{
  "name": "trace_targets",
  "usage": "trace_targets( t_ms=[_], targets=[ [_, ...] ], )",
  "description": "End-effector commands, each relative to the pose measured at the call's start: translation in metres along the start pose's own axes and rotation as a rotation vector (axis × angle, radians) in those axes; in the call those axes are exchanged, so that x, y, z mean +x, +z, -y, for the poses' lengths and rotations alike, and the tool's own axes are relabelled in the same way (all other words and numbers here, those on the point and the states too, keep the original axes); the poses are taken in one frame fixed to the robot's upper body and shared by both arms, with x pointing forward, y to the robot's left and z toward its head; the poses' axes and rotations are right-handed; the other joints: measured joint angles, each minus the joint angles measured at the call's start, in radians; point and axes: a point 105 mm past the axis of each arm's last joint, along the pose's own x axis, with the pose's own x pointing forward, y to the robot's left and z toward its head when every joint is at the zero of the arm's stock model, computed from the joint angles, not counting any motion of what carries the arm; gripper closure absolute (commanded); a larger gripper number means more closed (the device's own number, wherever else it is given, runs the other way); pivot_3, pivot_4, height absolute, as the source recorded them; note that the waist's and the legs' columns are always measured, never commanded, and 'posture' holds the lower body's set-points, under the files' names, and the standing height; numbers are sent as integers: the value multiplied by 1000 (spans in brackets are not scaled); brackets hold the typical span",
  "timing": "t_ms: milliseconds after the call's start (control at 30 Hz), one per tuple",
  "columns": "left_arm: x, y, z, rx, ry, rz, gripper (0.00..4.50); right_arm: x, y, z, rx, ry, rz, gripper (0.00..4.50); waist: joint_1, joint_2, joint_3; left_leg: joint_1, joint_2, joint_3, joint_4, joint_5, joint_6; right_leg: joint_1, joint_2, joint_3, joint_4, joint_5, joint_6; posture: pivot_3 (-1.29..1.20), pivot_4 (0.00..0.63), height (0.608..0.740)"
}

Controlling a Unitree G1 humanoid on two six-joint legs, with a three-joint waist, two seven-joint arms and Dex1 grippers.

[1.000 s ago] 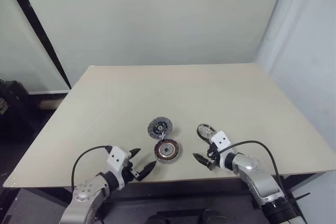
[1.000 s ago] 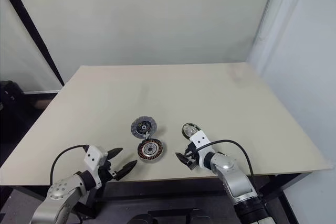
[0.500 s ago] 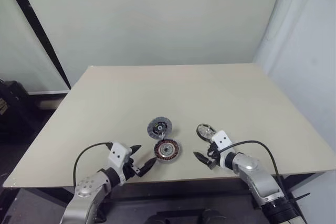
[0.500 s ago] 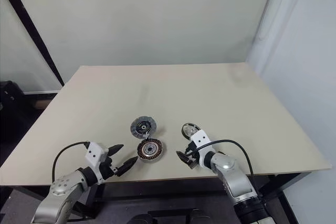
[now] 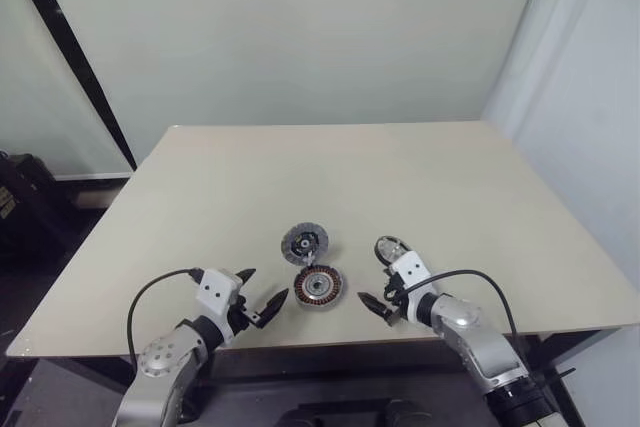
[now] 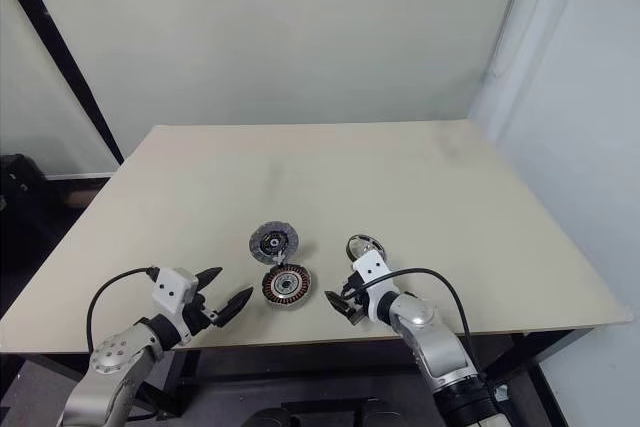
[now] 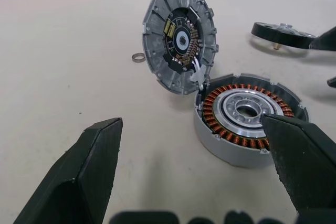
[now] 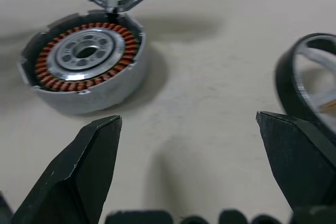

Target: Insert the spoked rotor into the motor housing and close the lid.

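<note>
While the hinged lid [image 7: 180, 38] stands raised over the motor housing [image 7: 247, 119], both the left gripper [image 5: 262, 297] and the right gripper [image 5: 373, 299] are held wide open and empty.

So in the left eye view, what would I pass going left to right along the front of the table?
Left claw → motor housing with its copper windings → right claw → spoked rotor. The lid stands just behind the motor housing, so I leave it out of the order.
</note>
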Motion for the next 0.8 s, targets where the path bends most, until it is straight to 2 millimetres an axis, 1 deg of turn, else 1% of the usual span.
trace_targets(
  t_ms=[33, 233, 400, 500, 633, 800],
  targets=[
    [0, 12, -7, 38, 32, 46, 0, 1, 14, -2, -28, 16, 42, 21, 0, 0, 0, 0, 0, 0, 0, 0, 0, 0, 0, 0, 0, 0, 0, 0, 0, 740],
    [1, 13, -7, 39, 35, 52, 0, -4, 21, 9, -22, -21, 65, 21, 0, 0, 0, 0, 0, 0, 1, 0, 0, 0, 0, 0, 1, 0, 0, 0, 0, 740],
    [2, 13, -7, 40, 39, 52, 0, -2, 27, 5, 24, -8, 87, 21, 0, 0, 0, 0, 0, 0, 1, 0, 0, 0, 0, 0, 1, 0, 0, 0, 0, 740],
    [2, 13, -8, 42, 43, 53, 0, 0, 30, 3, 4, -13, 90, 21, 0, 0, 0, 0, 0, 0, 1, 0, 0, 0, 0, 0, 1, 0, 0, 0, 0, 740],
    [3, 15, -9, 52, 56, 62, 0, 0, 32, 12, -33, -66, 94, 21, 0, 0, 0, 0, 0, 0, 1, 0, 0, 0, 0, 0, 1, 0, 0, 0, 0, 740],
    [4, 23, -16, 55, 99, 101, 0, -7, 43, 30, -36, -136, 134, 21, 0, 0, 0, 0, 0, 0, 2, 0, 0, 1, 0, 0, 1, 0, 0, 0, 0, 740]
  ],
)
